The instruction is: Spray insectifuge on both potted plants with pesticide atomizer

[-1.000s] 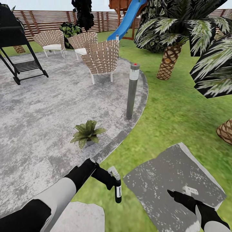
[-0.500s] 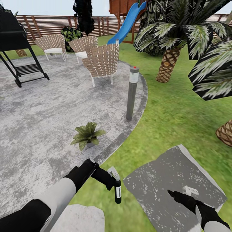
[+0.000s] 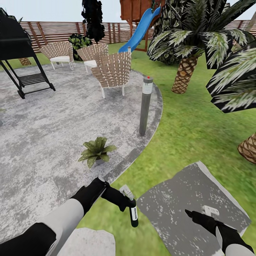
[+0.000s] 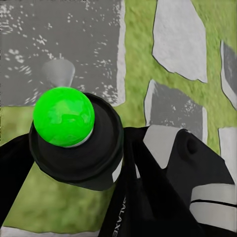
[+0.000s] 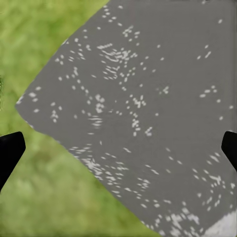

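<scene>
hanging nozzle-up over the lawn just off the patio (image 3: 42, 142) edge, the pesticide atomizer (image 3: 132, 209) sits pinched in the left gripper (image 3: 122, 200) near its green head. it looks light, rigid and smooth-sided, so a high neck hold seems sensible. one potted plant (image 3: 96, 151) stands near the patio's curved rim. the right gripper (image 3: 193, 215) hovers over a grey slab (image 3: 185, 192), fingers spread.

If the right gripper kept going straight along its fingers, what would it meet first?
Most likely the grey stepping slab: the right gripper is open, with the slab ahead between its fingertips and grass beside. Nothing shows in between.
</scene>
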